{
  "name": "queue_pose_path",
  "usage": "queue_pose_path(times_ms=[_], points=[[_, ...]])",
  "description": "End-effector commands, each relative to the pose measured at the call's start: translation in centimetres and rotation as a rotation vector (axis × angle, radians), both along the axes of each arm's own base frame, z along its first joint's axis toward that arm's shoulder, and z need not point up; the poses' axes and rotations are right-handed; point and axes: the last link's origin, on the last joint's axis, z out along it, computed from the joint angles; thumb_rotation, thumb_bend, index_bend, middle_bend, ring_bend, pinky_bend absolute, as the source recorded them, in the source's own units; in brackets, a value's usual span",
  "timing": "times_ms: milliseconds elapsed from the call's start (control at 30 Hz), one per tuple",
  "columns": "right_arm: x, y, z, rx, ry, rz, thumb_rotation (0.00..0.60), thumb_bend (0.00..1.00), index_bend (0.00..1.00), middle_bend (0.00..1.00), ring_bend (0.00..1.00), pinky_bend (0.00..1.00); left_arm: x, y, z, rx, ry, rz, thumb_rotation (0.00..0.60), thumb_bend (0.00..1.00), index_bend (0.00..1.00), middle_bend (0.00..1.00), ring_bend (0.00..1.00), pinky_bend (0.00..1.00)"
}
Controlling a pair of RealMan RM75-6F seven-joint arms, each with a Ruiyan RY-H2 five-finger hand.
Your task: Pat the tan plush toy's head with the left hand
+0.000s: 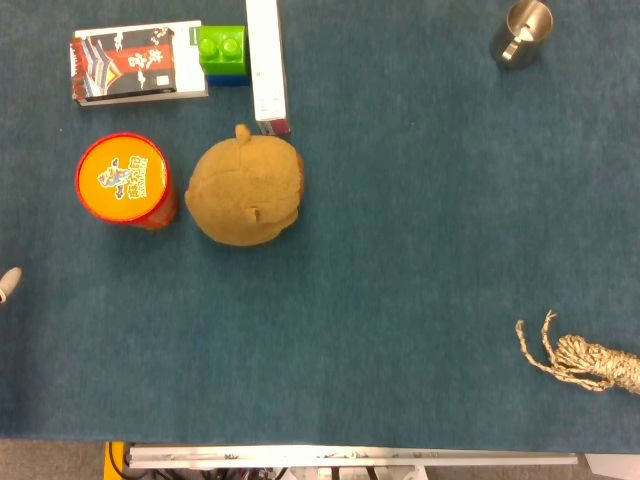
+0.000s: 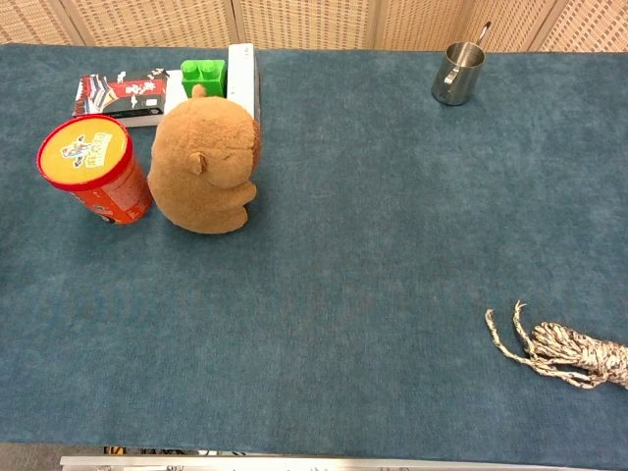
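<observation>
The tan plush toy [image 1: 245, 190] sits upright on the blue table, left of middle, its round head [image 2: 204, 147] uppermost. Only a pale fingertip of my left hand [image 1: 8, 284] pokes in at the left edge of the head view, well to the left of the toy and nearer the front. How that hand's fingers lie is hidden. The chest view shows no hand. My right hand appears in neither view.
An orange canister [image 1: 124, 181] stands close to the toy's left side. Behind the toy are a printed box [image 1: 135, 62], a green block [image 1: 222, 50] and a white box [image 1: 266, 65]. A metal cup [image 1: 520, 33] stands far right, and a rope bundle [image 1: 585, 360] lies near the front right.
</observation>
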Motion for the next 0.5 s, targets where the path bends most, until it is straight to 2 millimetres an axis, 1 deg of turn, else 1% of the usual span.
queue_pose_path(times_ms=[33,300,500], points=[[0.0,0.0,-0.1,0.004,0.001,0.0,0.6,0.14,0.36,0.44,0.26,0.26,0.0,0.0,0.0,0.0,0.001,0.001,0.6,0.14,0.09,0.08,0.05,0.01],[0.2,-0.5,0.0,0.018,-0.006,0.009,0.6,0.14,0.36,0.44,0.26,0.26,-0.2,-0.2,0.3,0.013,-0.004,-0.002,0.6,0.14,0.09,0.08,0.05,0.01],[0.9,-1.4,0.5,0.018,-0.013,0.03,0.6,0.14,0.36,0.44,0.26,0.26,0.2,0.6,0.6,-0.013,-0.027,-0.058,0.6,0.14,0.09,0.08,0.05,0.01]])
